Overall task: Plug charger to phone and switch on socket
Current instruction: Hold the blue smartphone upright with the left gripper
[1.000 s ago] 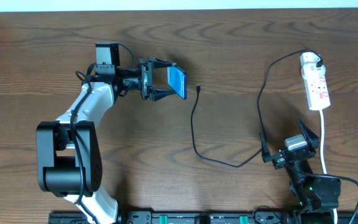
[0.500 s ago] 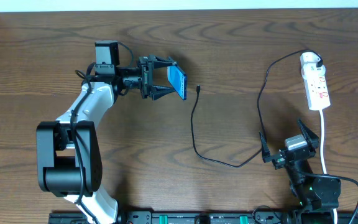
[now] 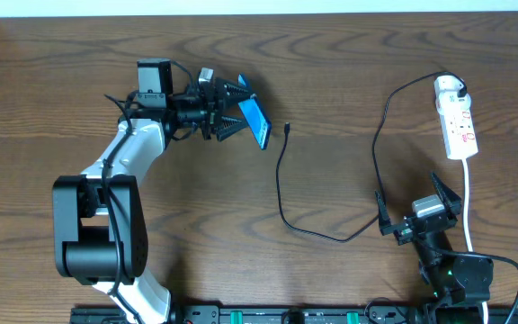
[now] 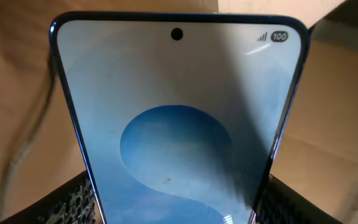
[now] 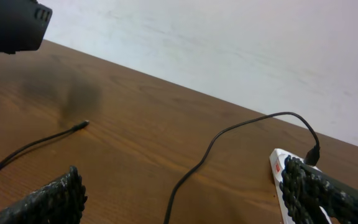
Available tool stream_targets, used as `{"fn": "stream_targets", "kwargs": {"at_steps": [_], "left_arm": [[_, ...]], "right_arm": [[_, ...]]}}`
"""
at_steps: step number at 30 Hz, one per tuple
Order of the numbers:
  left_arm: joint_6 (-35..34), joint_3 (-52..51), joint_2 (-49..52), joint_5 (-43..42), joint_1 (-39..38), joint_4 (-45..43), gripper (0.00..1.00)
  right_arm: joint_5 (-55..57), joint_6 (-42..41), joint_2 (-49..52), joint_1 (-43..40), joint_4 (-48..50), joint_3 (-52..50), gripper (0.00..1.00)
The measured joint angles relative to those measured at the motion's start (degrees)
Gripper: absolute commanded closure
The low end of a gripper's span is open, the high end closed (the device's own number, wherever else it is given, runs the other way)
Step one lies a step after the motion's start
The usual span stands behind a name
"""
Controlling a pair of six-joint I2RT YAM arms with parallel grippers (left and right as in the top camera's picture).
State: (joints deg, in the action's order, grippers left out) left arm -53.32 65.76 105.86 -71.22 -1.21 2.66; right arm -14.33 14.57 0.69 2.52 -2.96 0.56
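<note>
"Phone, where's it at?"

"Off the tabletop, clamped in the left claw. In the wrist view the pads press on both long edges and the screen is lit."

"Long axis?"

"Tilted, running diagonally away from the claw, far end aimed toward the charger tip. The other end has the camera hole, so I'd guess the port end is the far one. The port itself isn't visible."

"Charger?"

"Its tip lies loose on the tabletop just right of the phone, near but apart. The cable runs toward the front edge, curves right, then climbs to the socket."

"Right claw?"

"Fingers spread apart, nothing between them, parked above the tabletop at the front right. It's well apart from the tip and closer to the socket."

"So who's nearer to what?"

"Left arm is far nearer the tip but its claw is full. Likely the right one must fetch the tip and bring it to the phone. The switch isn't flipped as far as I can judge, can't read it for sure."
</note>
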Motion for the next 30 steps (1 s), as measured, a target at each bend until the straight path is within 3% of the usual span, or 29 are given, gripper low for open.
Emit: {"fn": "stream_targets", "kwargs": {"at_steps": [6,14,21,30], "left_arm": [[10.27,0.00,0.00,5.14,0.00,1.29,0.33],[17.44,0.00,0.00,8.57,0.00,1.49,0.33],[19.30,0.00,0.00,9.79,0.00,1.60,0.33],[14.27,0.00,0.00,10.08,0.00,1.60,0.35]], "right_arm": [[0.00,0.00,0.00,0.00,0.00,0.00,0.01],[0.00,0.00,0.00,0.00,0.00,0.00,0.01],[-0.44,-0.74,0.00,0.00,0.61,0.00,0.01],[-1.79,-13.94,0.11,0.00,3.48,0.00,0.01]]}}
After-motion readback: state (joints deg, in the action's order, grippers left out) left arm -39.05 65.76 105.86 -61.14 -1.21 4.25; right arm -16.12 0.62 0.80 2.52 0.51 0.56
